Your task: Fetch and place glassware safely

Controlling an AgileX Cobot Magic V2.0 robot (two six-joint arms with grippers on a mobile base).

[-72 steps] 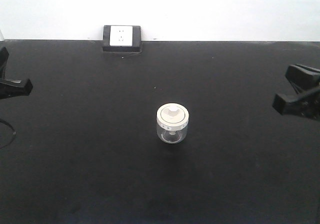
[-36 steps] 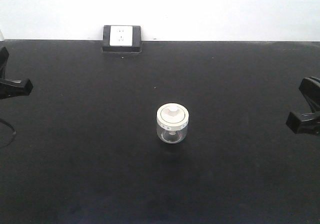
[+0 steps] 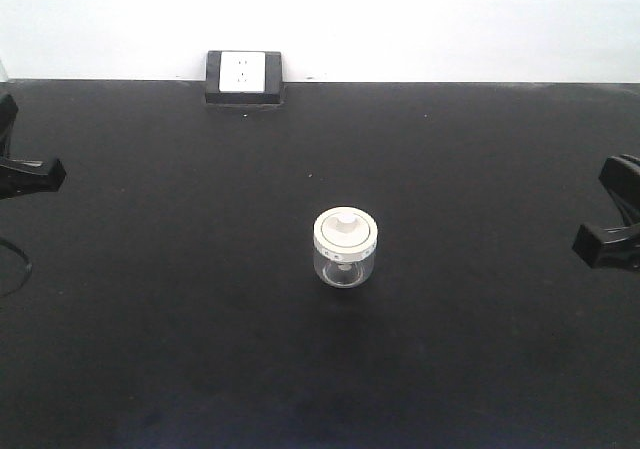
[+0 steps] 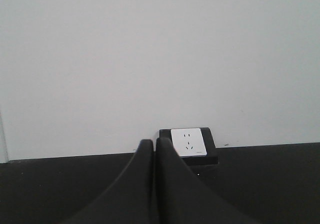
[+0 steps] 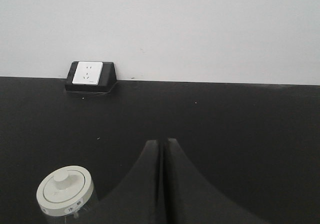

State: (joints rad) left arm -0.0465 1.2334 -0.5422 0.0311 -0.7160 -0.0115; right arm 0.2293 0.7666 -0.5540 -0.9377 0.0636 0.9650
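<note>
The glassware [image 3: 345, 247] is a small squat clear jar with a round cream-white knobbed lid, standing upright in the middle of the black table [image 3: 200, 319]. The right wrist view shows the jar [image 5: 65, 188] at lower left. My left gripper [image 3: 45, 174] sits at the far left edge, far from the jar; in its wrist view the left gripper [image 4: 153, 143] is shut with nothing held. My right gripper [image 3: 590, 241] sits at the far right edge. The right gripper [image 5: 163, 142] is shut and empty, to the right of the jar.
A white wall socket in a black frame [image 3: 243, 74] stands at the table's back edge against the white wall; the socket [image 4: 188, 142] shows just right of the left fingertips, and the socket [image 5: 88, 73] appears at upper left. A dark cable loop [image 3: 12, 267] lies at far left.
My right gripper drew back to the right and lower a second ago, then stayed still. The left gripper and the jar have not moved.
</note>
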